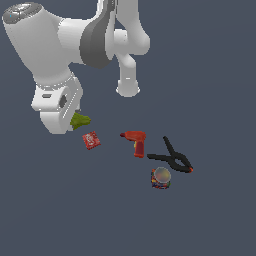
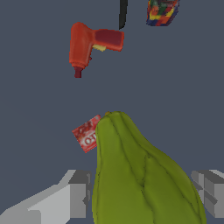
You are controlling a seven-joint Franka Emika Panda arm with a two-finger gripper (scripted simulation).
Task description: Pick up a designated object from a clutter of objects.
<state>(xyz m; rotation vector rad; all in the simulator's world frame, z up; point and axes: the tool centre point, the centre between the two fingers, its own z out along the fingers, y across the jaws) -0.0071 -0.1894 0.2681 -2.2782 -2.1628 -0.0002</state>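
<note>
The olive-green lump (image 1: 80, 120) sits between the two fingers of the pincer (image 2: 142, 192), and in the wrist view it fills the gap from one grey finger (image 2: 78, 194) to the other (image 2: 211, 190). Both fingers appear pressed against its sides, so the pincer looks clenched on the lump, though the contact points themselves are covered by the lump's bulk. In the exterior view the lump pokes out from under the white hand of the arm (image 1: 57, 107), toward that view's right; whether it touches the tabletop (image 1: 210, 90) or hangs just above it cannot be told.

The lump is yellow-green, elongated and ridged, with lengthwise creases running toward a narrower rounded end. Its wide end runs off the edge of the wrist view, and in the exterior view most of it is hidden behind the hand.

Just beside the lump's narrow end lies the red packet (image 1: 91, 140), flat, with white lettering too blurred to read; in the wrist view the lump covers part of it. Further off, toward the exterior view's right, the red power drill (image 1: 136, 142) lies on its side. Beyond it is the black spring clamp (image 1: 172, 157) with orange tips, and near the clamp stands the multicoloured can (image 1: 161, 178). In the wrist view the can and the clamp are cut off by the frame edge.
</note>
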